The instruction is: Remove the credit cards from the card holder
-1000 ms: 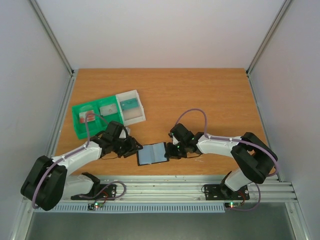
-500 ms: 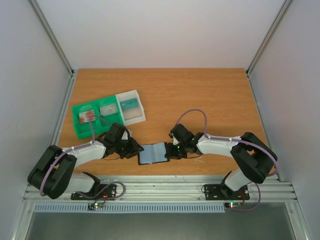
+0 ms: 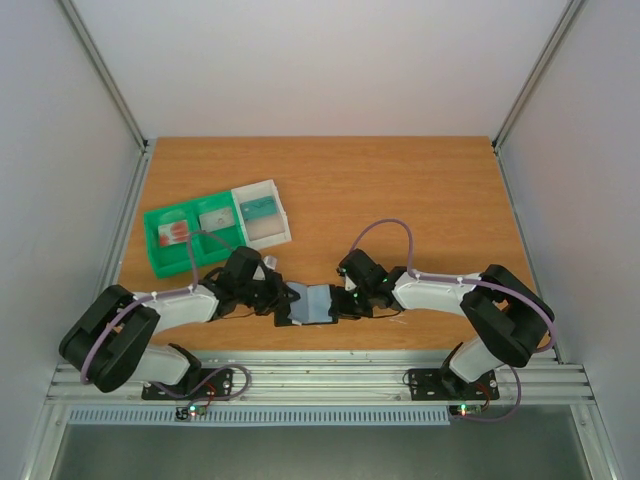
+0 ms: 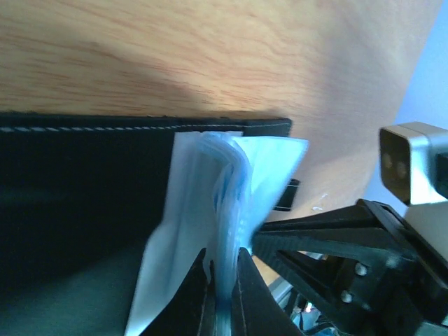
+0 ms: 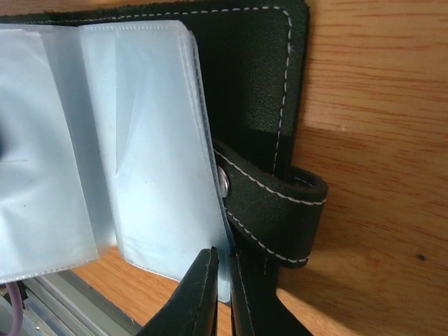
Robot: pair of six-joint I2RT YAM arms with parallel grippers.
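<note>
The card holder [image 3: 312, 303] lies open near the table's front edge, black cover down and pale blue sleeves up. My left gripper [image 3: 283, 297] is at its left side. In the left wrist view that gripper [image 4: 222, 255] is shut on a bunched stack of sleeves [image 4: 234, 175] standing up from the black cover [image 4: 84, 189]. My right gripper [image 5: 224, 264] is shut on the bottom edge of a pale sleeve [image 5: 147, 175], beside the snap tab [image 5: 280, 210]. Credit cards [image 3: 172, 234] lie in the green tray. I cannot tell whether the sleeves hold a card.
The green compartment tray [image 3: 155, 262] sits at the back left, with a clear-white box [image 3: 268, 232] against its right end holding a teal card [image 3: 258, 208]. The right arm's gripper [image 4: 350, 241] shows close by in the left wrist view. An aluminium rail [image 3: 320, 375] runs along the front.
My left gripper has moved right onto the card holder's left side and shut on its sleeves. The holder's left half has bunched up. The right gripper has stayed put.
</note>
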